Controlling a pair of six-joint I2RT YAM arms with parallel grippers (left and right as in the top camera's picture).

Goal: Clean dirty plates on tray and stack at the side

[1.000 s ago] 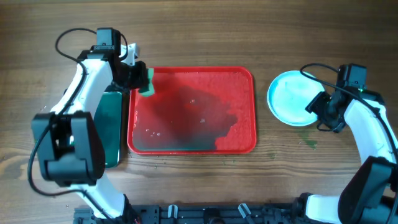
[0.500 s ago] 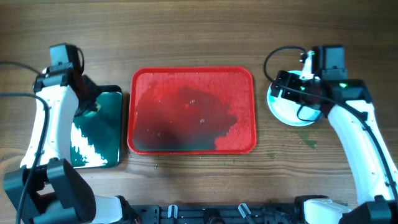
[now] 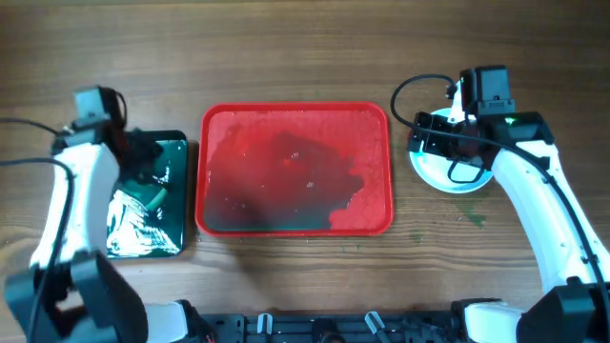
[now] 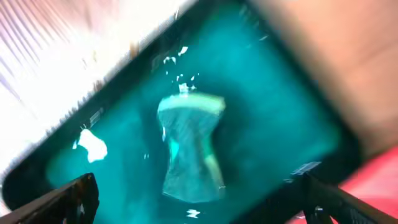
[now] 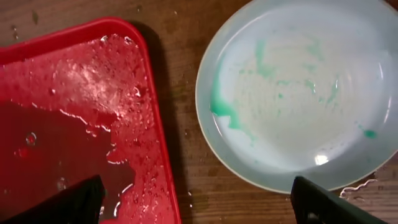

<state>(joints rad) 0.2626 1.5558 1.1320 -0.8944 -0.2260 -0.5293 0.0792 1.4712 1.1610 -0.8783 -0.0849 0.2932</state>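
The red tray [image 3: 295,170] lies mid-table, wet and smeared with dark liquid, with no plate on it; its corner [image 5: 74,99] shows in the right wrist view. One pale mint plate [image 3: 448,164] rests on the wood to its right, streaked teal-green inside [image 5: 305,93]. My right gripper [image 3: 434,143] hovers open above the plate's left edge, holding nothing. My left gripper [image 3: 133,157] hangs open over the black tray, and a soaked green sponge [image 4: 189,146] lies loose in the liquid below its jaws [image 4: 196,208].
The black tray [image 3: 170,229] of green liquid sits just left of the red tray, its dark rim [image 4: 339,146] close to the red edge. Small green spots mark the wood below the plate [image 3: 472,217]. Cables loop above both arms.
My left arm swung from the red tray's top-left corner to the black tray, opened, and the sponge now lies in the liquid. My right arm moved up and left over the plate and opened wider.
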